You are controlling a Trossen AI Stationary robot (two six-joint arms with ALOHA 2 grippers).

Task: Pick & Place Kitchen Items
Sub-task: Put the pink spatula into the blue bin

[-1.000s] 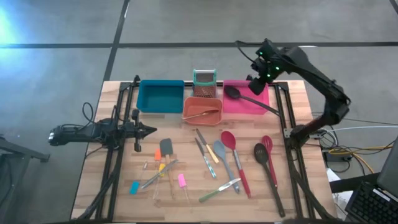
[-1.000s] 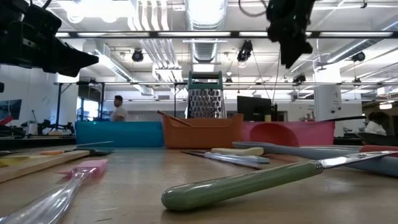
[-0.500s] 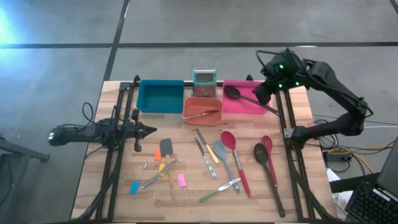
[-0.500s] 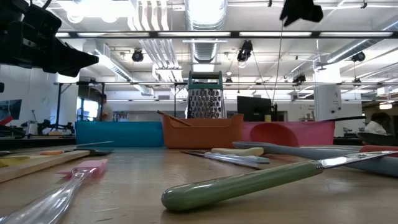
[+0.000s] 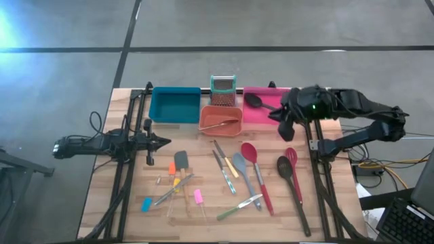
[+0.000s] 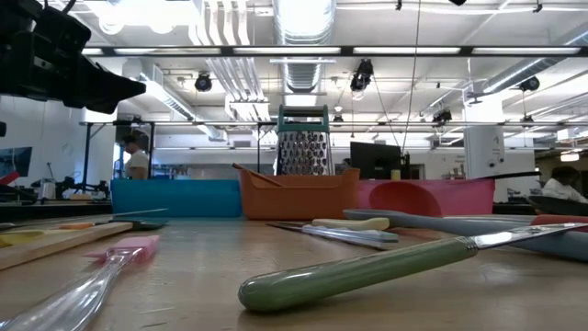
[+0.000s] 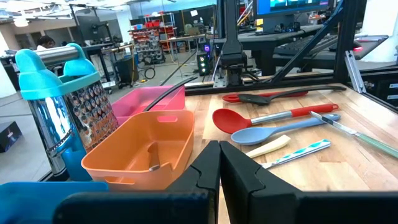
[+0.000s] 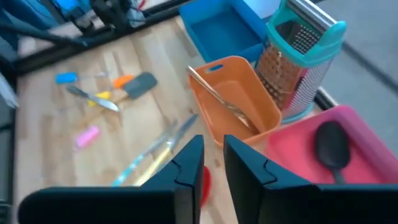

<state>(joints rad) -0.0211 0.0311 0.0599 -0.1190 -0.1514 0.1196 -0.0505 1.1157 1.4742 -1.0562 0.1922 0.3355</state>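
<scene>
**A:** While the left gripper is kept at the left edge of the desk, fingers pressed together and nothing held, the short tools are seen just in front of it, toward the front left corner.

**B:** Noted. And further right?

**A:** The red spoon and the grey-blue spoon are laid mid-desk. Beyond them, the right gripper is held above the desk, just off the right front corner of the pink bin. Its fingers are narrowly apart and nothing is caught between them.

**B:** So which item is favoured?

**A:** The black slotted spoon and the red slotted spoon are judged likeliest. They lie side by side, from the gripper toward the front edge. Their heads are nearest it, and their long axes run back to front, slanted slightly toward the front right corner.

**B:** The right arm is clearly nearer, then.

**A:** Agreed, and the fingers would probably need to be set across a handle, not along it.
</scene>
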